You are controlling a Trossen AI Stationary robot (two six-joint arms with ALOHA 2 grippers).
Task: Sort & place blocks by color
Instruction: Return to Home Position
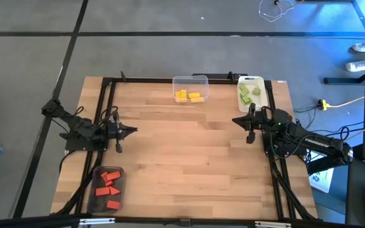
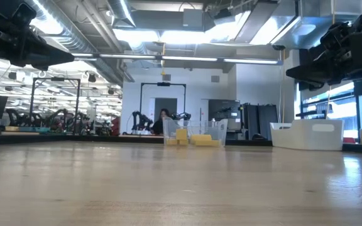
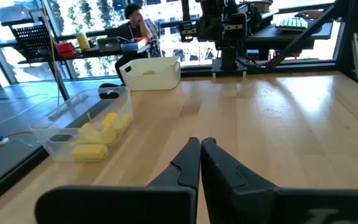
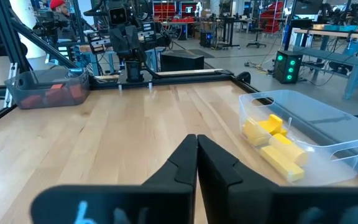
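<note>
Blocks [image 1: 189,96] all binned by colour. Left claw [image 1: 130,131], right claw [image 1: 237,120]: pressed together, empty, mid-frame sides. Step: homing; apparently nothing left to sort.

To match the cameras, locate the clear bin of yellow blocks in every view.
High view: the clear bin at the table's far edge, middle.
Low view: centre, on the far edge.
Left wrist view: in it, nearer than the white bin.
Right wrist view: in it, yellow blocks inside.
Shared landmark: the white bin beside it, missing only from the right wrist view.
</note>
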